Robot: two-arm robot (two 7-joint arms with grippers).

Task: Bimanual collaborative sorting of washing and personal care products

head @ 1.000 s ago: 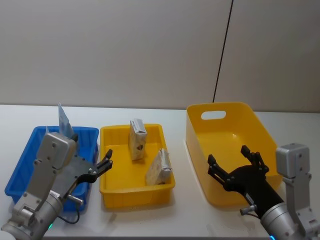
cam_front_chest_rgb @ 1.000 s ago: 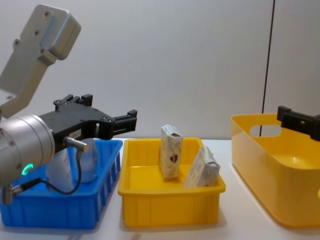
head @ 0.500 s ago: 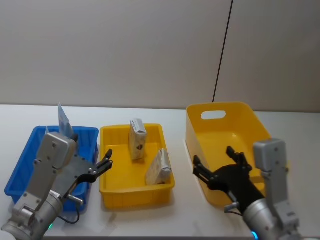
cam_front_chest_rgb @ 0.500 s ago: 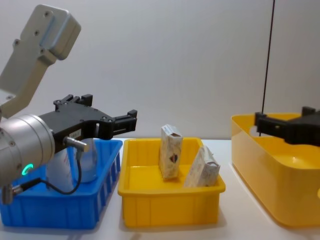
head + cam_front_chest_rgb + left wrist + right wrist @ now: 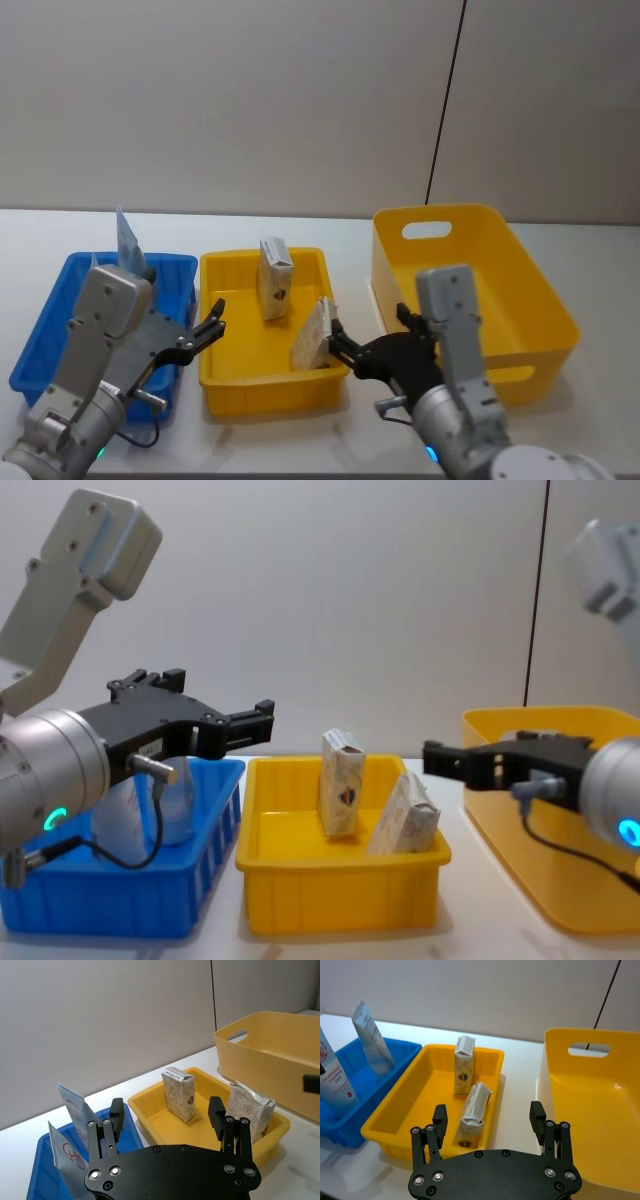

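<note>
Two beige cartons sit in the small yellow tray [image 5: 270, 387]: one upright carton [image 5: 274, 278] at the back, and one leaning carton [image 5: 318, 335] against the tray's right side. Two pale-blue tubes [image 5: 370, 1040] [image 5: 332, 1077] stand in the blue bin [image 5: 55, 310]. My right gripper [image 5: 368, 335] hovers open just right of the leaning carton, between the tray and the large yellow bin [image 5: 540, 300]; the carton lies ahead of its spread fingers [image 5: 489, 1114]. My left gripper [image 5: 213, 318] stands open and empty over the blue bin's right edge, pointing at the tray.
The large yellow bin [image 5: 560, 880] with a handle slot stands at the right with nothing inside. The three containers sit in a row on the white table. A grey wall with a dark seam rises behind them.
My right arm has swung left, from over the large yellow bin to beside the leaning carton at the tray's right side. The left arm has stayed still.
</note>
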